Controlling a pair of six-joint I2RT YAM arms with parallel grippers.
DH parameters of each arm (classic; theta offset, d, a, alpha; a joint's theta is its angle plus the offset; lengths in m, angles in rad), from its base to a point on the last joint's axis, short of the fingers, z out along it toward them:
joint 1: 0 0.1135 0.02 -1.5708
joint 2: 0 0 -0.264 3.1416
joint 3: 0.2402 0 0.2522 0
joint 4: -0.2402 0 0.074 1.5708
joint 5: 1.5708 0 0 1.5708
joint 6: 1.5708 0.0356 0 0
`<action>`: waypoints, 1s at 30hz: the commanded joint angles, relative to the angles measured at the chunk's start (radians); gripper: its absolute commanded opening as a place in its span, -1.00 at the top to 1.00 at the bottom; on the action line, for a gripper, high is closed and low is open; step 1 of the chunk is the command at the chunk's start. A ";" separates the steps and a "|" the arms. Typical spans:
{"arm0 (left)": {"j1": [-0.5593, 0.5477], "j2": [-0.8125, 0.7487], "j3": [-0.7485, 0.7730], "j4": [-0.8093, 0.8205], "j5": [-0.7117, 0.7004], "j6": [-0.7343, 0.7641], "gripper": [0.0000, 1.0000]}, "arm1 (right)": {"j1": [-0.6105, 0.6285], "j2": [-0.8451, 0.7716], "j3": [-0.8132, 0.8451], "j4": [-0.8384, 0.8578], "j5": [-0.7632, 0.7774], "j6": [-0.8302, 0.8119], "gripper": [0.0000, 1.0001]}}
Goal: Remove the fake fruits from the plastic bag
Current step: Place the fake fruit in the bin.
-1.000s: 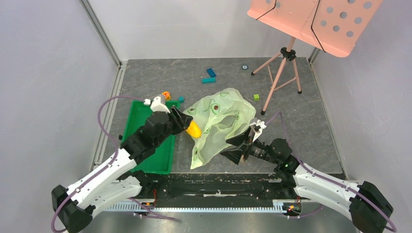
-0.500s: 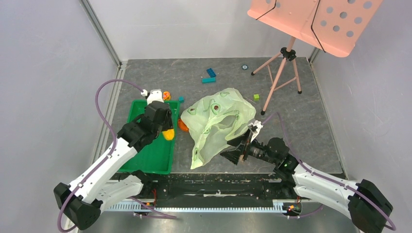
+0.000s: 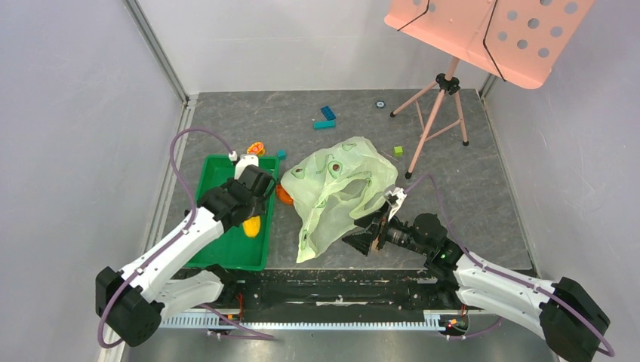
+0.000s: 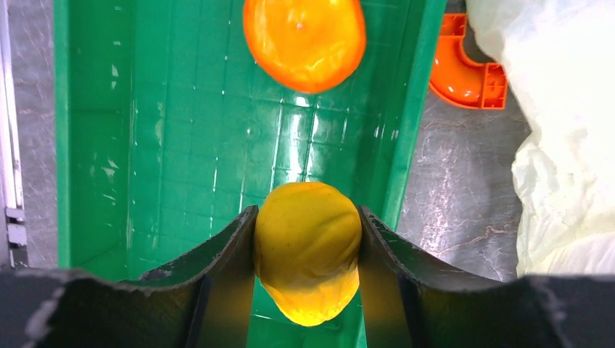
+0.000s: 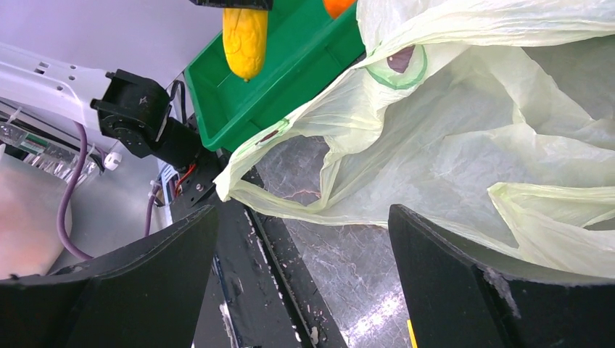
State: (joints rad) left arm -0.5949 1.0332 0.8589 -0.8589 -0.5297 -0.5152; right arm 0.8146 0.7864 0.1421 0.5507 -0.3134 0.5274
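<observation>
**Yellow fruit in the left gripper's hold over the tray; bag lying by the wide right gripper**

The left gripper (image 4: 307, 225) is clamped on an oblong yellow plastic toy fruit (image 4: 307, 264), one black finger pressed to each side of it and its lower end poking out below the fingers. The right wrist view shows this fruit hanging tip down above the rigid green plastic tray (image 4: 181, 145). It sits over the tray's right part, close to the right wall. Farther along the same tray a round orange plastic toy fruit (image 4: 304, 40) rests on the floor, well apart from the held one. Just outside the right wall, a flat orange curved plastic piece (image 4: 464, 69) lies on the grey stone-look table (image 3: 468, 188), between the tray and the bag.

The right gripper (image 5: 303, 217) has its jaws spread wide and clamps nothing. It sits low over the table at the near right side of the thin pale green translucent plastic bag (image 3: 340, 188). The bag's crumpled near edge lies just ahead of the fingers. The bag is printed with halved-avocado pictures and lies slumped at the middle of the table, right of the tray. What it contains cannot be made out.

At the far side lie small blue building blocks (image 3: 326, 117) and, nearer the bag, a small green block (image 3: 398, 151). A pink perforated music stand (image 3: 483, 30) on a tripod stands at the far right.
</observation>
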 commanded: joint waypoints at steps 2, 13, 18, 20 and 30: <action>0.006 0.001 -0.050 0.035 -0.023 -0.136 0.51 | 0.003 -0.005 0.043 0.020 0.006 0.001 -0.80; 0.009 0.045 -0.168 0.123 -0.022 -0.287 0.42 | 0.003 -0.020 0.056 -0.024 0.001 -0.013 -0.81; 0.018 0.083 -0.239 0.215 0.054 -0.340 0.36 | 0.003 -0.025 0.055 -0.029 0.008 -0.010 -0.81; 0.020 0.093 -0.253 0.221 0.044 -0.345 0.33 | 0.003 -0.030 0.056 -0.040 0.016 -0.011 -0.81; 0.029 0.069 -0.263 0.228 0.049 -0.333 -0.47 | 0.003 -0.020 0.061 -0.058 0.050 -0.016 -0.86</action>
State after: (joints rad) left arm -0.5705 1.1187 0.5949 -0.6720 -0.4908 -0.8055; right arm 0.8146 0.7650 0.1570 0.4881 -0.2932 0.5266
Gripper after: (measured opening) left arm 0.686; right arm 0.919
